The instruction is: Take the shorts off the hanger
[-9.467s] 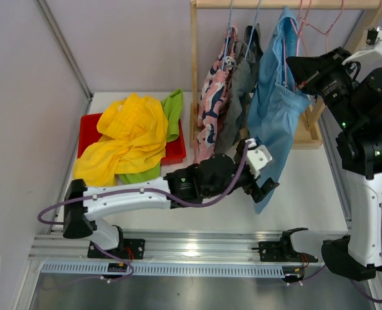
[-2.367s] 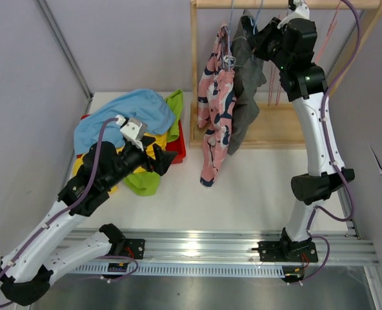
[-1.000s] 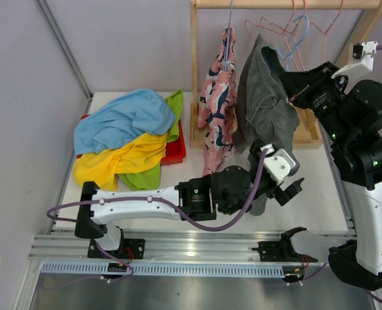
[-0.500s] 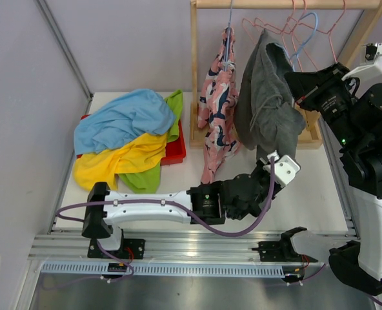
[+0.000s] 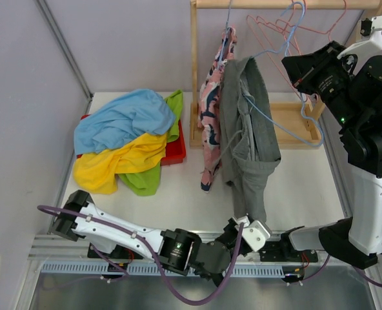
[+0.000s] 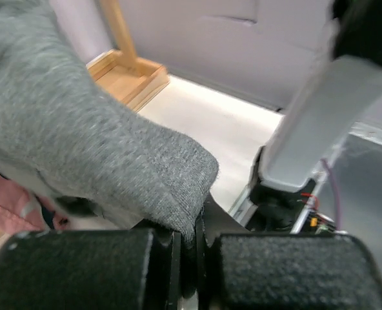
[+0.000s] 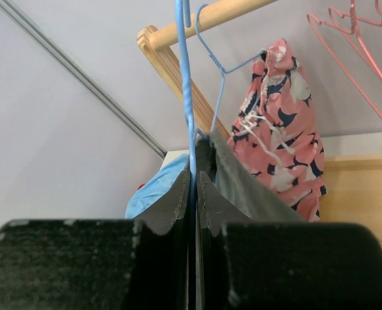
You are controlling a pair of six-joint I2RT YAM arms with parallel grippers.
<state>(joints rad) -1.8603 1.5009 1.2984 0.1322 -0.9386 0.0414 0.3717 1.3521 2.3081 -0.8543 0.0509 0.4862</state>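
One grip on the dark grey shorts (image 5: 246, 139)
Left jaws pinch the hem, right jaws are clamped on the blue hanger (image 7: 185, 84).

Top view: bright, even, diffuse light from overhead. Shadows are soft, w/ only faint shade round the cloth pile (image 5: 123, 145) on the desk (image 5: 178, 194). Colours are clean and focus is sharp edge to edge.

Left wrist view: poor quality. The dark grey shorts (image 6: 81, 142) sit v. close to the lens and look soft and fuzzy. The left end effector (image 6: 188, 242) is near-black, grainy and out of focus. The desk behind is blown out to white, and the white arm link (image 6: 320, 123) at right is smeared.

Right wrist view: the right end effector (image 7: 194, 206) is a dark blurred mass at the bottom. The blue hanger (image 7: 186, 97) wire and bkgd are fairly crisp, and the wall is evenly lit.
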